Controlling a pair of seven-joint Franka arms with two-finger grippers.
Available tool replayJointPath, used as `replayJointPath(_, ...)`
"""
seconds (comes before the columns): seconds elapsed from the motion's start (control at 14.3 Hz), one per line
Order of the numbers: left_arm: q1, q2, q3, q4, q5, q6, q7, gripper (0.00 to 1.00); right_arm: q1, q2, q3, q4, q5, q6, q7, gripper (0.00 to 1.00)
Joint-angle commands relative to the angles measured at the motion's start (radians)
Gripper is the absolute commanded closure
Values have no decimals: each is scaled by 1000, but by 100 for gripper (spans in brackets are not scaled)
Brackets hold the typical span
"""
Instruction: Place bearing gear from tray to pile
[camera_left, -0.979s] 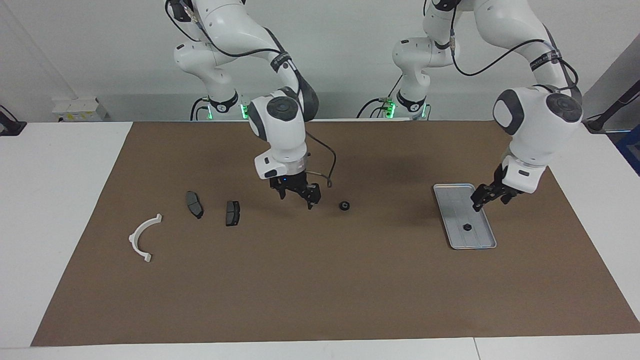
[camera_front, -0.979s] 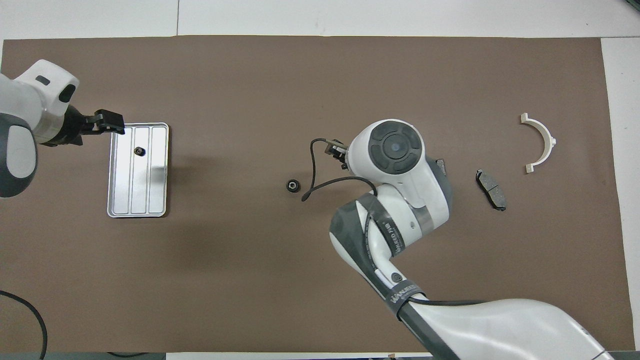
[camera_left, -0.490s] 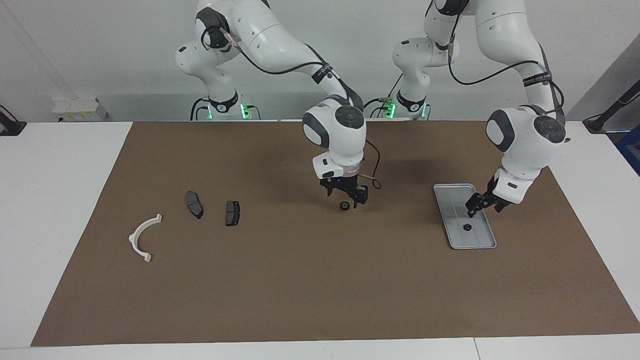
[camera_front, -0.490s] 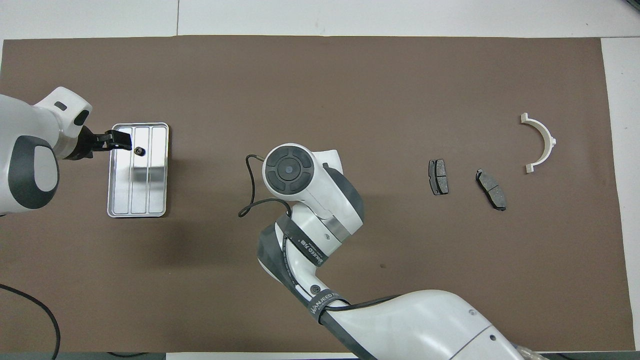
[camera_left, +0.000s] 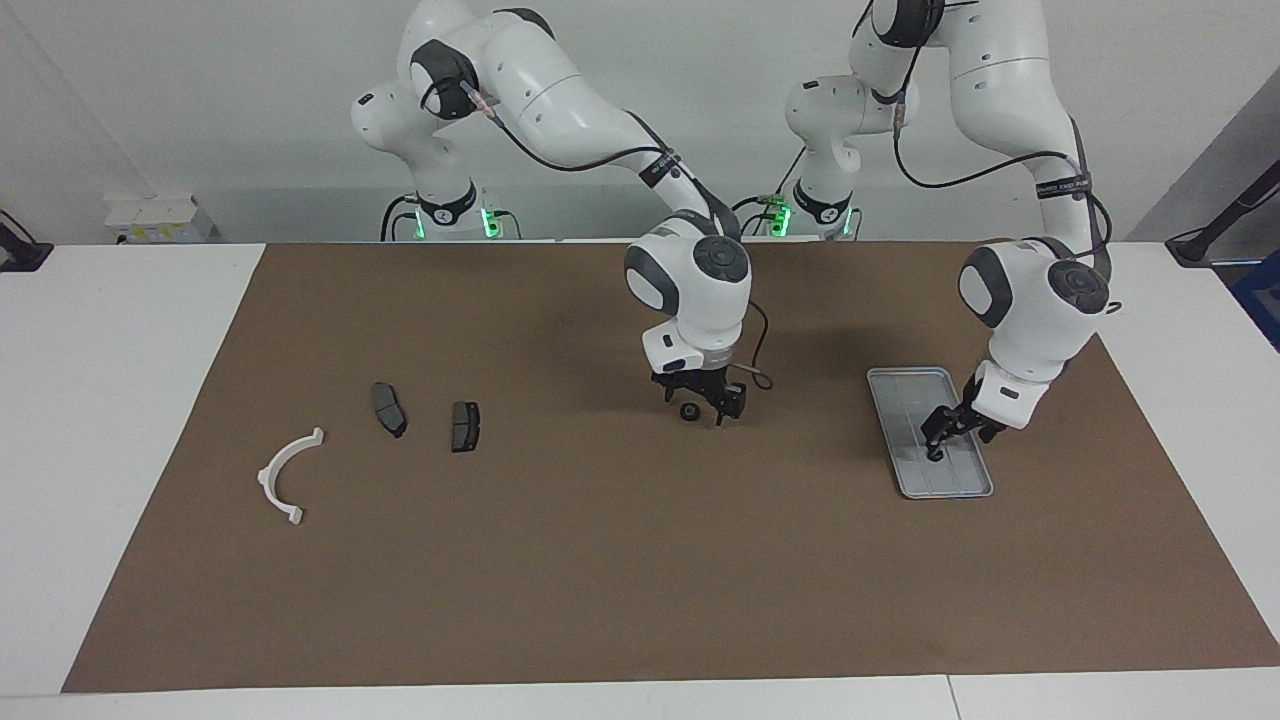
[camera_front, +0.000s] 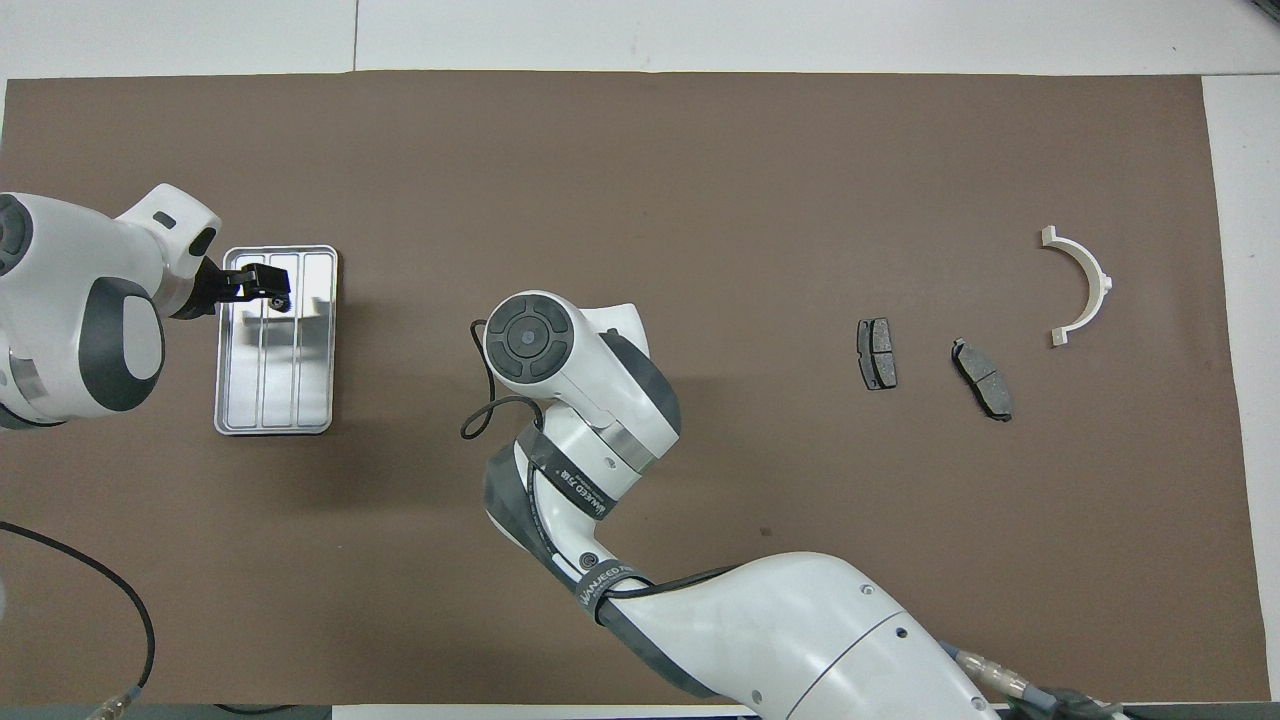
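While overhead hides it, right hand (camera_left: 705, 405) seemingly straddles gear (camera_left: 689, 411).

Only readable thing I'm spotting is white lettering on the black bands wrapping around the right arm (camera_front: 600, 440) in the overhead view. It's looking like "WANJEED" or close to it. Nothing else here is showing any text or numbers.
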Motion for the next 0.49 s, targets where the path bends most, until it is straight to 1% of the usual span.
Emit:
replayJointPath(0.0, -13, 14, 10, -10, -12, 33, 0, 2, -11, 13, 2, 30, -20, -27, 3, 4)
replayJointPath(0.21, -16, 13, 10, -19, -12, 30, -6, 5, -19, 14, 2, 21, -20, -11, -3, 10)
replayJointPath(0.28, -25, 11, 10, -27, -12, 34, -9, 7, -17, 12, 2, 11, -20, -6, -3, 14)
replayJointPath(0.42, -28, 11, 10, -33, -12, 40, -27, 8, -13, 12, 2, -2, -18, 12, -1, 16)
